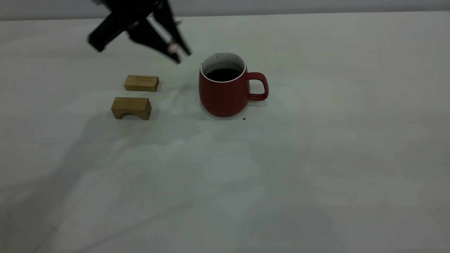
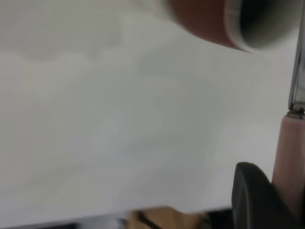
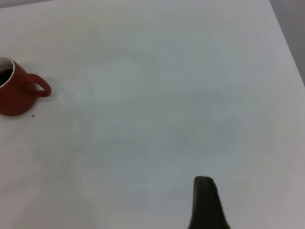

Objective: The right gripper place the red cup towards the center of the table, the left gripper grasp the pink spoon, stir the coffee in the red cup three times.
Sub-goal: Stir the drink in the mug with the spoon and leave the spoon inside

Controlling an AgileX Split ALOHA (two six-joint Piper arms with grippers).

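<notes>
The red cup (image 1: 225, 92) stands upright near the middle of the table (image 1: 246, 182), its handle toward the right. Dark coffee (image 1: 223, 74) fills it below the white inner wall. My left gripper (image 1: 177, 52) hangs in the air just left of and above the cup's rim, shut on the pink spoon (image 1: 172, 47). In the left wrist view the spoon's pink handle (image 2: 289, 157) sits beside a black finger (image 2: 252, 200), and its metal stem (image 2: 298, 71) points toward the cup (image 2: 209, 24). My right gripper (image 3: 206, 205) is far to the right of the cup (image 3: 16, 93), over bare table.
Two wooden blocks lie left of the cup: a flat one (image 1: 141, 83) and an arched one (image 1: 131, 108), both below the left arm. A few dark specks (image 1: 244, 119) dot the table by the cup's base.
</notes>
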